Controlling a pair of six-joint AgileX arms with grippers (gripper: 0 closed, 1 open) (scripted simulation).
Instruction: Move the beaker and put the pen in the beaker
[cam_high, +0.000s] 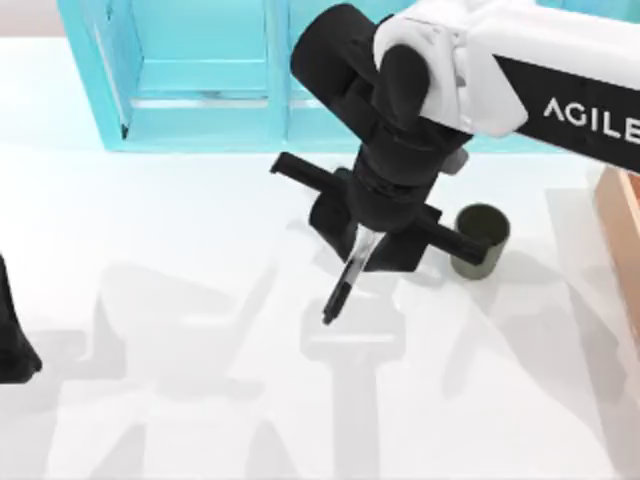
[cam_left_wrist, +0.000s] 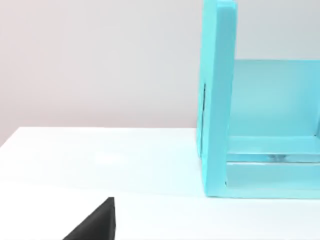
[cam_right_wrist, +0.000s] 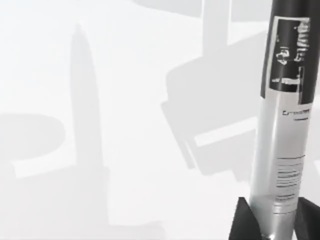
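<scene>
Right hand (cam_high: 362, 250) clamped on pen (cam_high: 350, 272), fingers (cam_right_wrist: 243, 220) pinching grey barrel, pen hanging above tabletop (cam_high: 180, 330), just left of beaker (cam_high: 480, 240). Beaker upright, open, near blue shelf (cam_high: 200, 80). Next: carry pen over beaker rim, centre it, keep vertical, lower before release. Left arm (cam_high: 15, 340) parked far left of beaker.

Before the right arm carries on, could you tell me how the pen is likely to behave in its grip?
The pen looks stiff, so it should not droop. Its smooth, glossy barrel may slip or pivot, since the right gripper pinches it at one end only. Slim and round, it would probably roll if dropped on the table short of the beaker.
</scene>
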